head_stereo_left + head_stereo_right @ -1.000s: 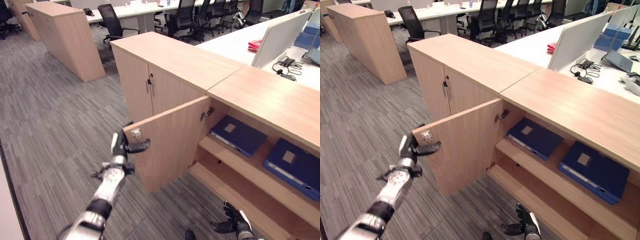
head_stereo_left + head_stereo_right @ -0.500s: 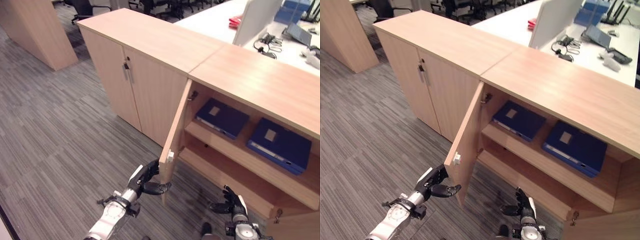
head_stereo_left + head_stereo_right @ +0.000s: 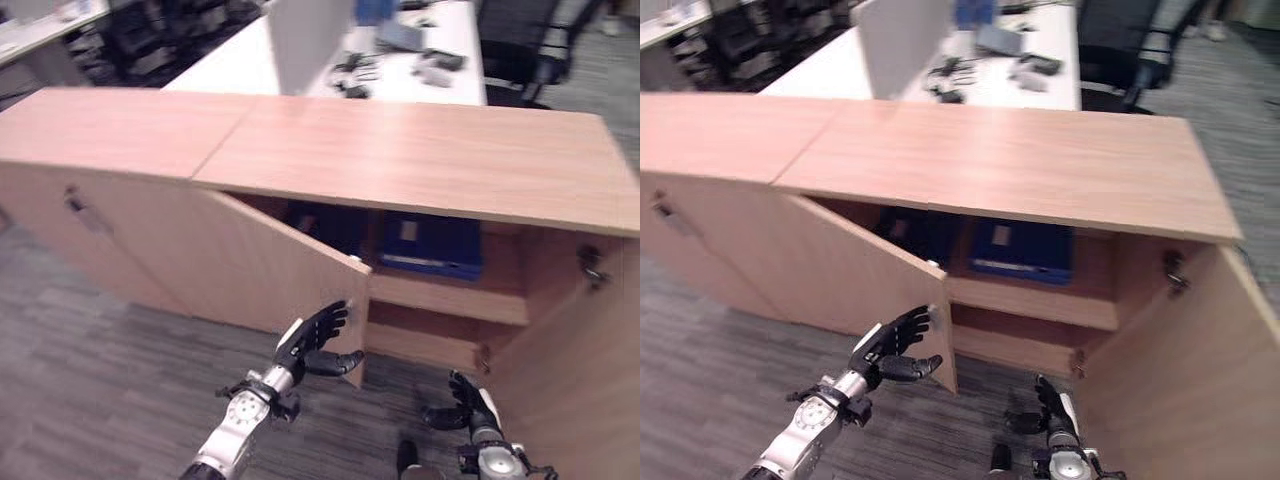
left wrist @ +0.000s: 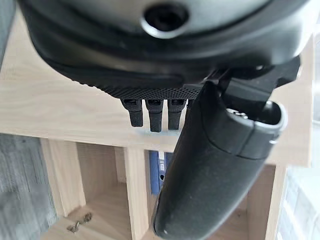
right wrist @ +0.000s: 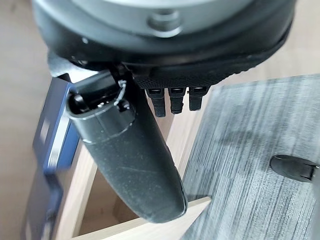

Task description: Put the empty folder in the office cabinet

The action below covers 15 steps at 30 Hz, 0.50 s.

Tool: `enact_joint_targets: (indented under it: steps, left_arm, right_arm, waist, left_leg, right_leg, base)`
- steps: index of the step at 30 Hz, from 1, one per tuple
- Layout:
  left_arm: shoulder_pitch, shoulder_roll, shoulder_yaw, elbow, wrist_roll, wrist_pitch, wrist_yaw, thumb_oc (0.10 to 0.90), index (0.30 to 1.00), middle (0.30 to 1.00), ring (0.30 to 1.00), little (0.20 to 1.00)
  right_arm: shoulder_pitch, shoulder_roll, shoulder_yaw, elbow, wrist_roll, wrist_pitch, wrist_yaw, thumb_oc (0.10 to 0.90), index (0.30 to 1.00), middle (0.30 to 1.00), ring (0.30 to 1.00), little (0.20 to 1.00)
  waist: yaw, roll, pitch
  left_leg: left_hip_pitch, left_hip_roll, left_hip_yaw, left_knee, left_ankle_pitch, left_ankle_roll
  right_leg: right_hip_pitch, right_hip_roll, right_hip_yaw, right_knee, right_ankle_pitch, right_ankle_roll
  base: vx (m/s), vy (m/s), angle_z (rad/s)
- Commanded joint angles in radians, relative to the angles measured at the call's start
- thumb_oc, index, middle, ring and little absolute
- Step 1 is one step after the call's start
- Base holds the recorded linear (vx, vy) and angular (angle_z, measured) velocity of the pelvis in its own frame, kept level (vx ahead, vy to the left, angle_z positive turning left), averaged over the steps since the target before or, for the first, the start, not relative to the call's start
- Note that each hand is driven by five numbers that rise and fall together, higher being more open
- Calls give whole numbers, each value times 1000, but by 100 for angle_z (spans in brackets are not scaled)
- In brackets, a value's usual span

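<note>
Your right hand (image 5: 165, 75) hangs with its fingers (image 5: 171, 100) straight and nothing in its grasp, the thumb (image 5: 135, 160) jutting out beside them. Past the thumb you see a blue folder (image 5: 47, 150) lying in the wooden cabinet (image 5: 85, 200). Beyond the fingertips, the cabinet's pale edge meets grey striped carpet (image 5: 250, 150).

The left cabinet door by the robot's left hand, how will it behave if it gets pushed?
The left cabinet door probably swings stiffly as one flat wooden panel. Standing partly open, it should pivot rather than slide. The left hand, open at its free edge, has good leverage there, so a light push likely suffices.
</note>
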State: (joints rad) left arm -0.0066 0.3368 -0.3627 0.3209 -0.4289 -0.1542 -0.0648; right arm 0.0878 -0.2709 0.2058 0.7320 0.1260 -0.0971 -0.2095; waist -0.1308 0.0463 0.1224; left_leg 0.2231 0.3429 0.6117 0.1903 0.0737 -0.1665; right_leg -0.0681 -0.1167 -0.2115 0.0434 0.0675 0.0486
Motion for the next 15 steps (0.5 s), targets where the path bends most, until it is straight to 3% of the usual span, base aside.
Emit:
enact_joint_targets:
  steps: [1,3,6,8,10,15]
  left_arm:
    - [-119,-82,-46,-22,-48,-107,32,800,900,900,900,900]
    - [-134,-107,-9,47,-53,-110,87,800,900,900,900,900]
    - [-196,-120,64,172,-63,-129,161,800,900,900,900,900]
    - [-269,-92,115,262,-74,-135,205,800,900,900,900,900]
    - [-346,-56,151,341,-61,-141,236,800,900,900,900,900]
    - [-500,85,224,575,8,-120,286,800,900,900,900,900]
  right_arm:
    - [-59,-53,33,-71,-13,-45,-14,800,900,900,900,900]
    - [-33,-61,28,-80,-2,-41,-11,800,900,900,900,900]
    - [-5,-70,17,-80,8,-33,-9,800,900,900,900,900]
    - [1,-81,8,-79,18,-37,-15,800,900,900,900,900]
    - [0,-82,4,-75,28,-38,-17,800,900,900,900,900]
    - [34,-78,11,-66,52,-55,29,800,900,900,900,900]
  waist:
    - [2,0,-19]
    - [2,-8,-25]
    - [6,-18,-36]
    - [14,-17,-41]
    - [13,-20,-30]
    - [-24,-10,-69]
  left_leg:
    - [-88,-1,-125,94,105,-1]
    - [-112,-66,-254,74,51,24]
    - [-134,-155,-418,-45,-47,49]
    - [-181,-205,-520,-111,-42,50]
    - [-204,-218,-540,-127,-31,45]
    - [-118,-220,-469,-217,-39,53]
  right_leg:
    - [132,2,98,-56,-70,61]
    - [134,-5,155,-52,-73,63]
    - [137,-8,232,-47,-82,75]
    - [142,7,277,-45,-82,75]
    - [149,19,304,-41,-90,77]
    - [159,13,362,-63,-76,110]
  base:
    - [40,-33,-182]
    - [82,6,-143]
    - [163,63,-42]
    - [159,40,-53]
    - [55,13,-80]
    - [138,111,-116]
